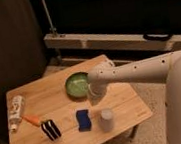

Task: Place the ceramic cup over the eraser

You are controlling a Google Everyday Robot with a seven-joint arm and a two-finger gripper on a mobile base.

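Observation:
The ceramic cup (107,119), small and whitish-grey, stands upright near the table's front right corner. The eraser (50,129), a black block with white stripes, lies at the front left, well apart from the cup. My arm reaches in from the right, and my gripper (94,98) hangs between the green bowl and the cup, just behind and left of the cup. It does not visibly touch the cup, and nothing shows in it.
A green bowl (76,84) sits at the back middle of the wooden table (42,96). A blue wavy-edged pad (83,120) lies between eraser and cup. An orange stick (32,120) and a white bottle (16,111) lie at the left edge.

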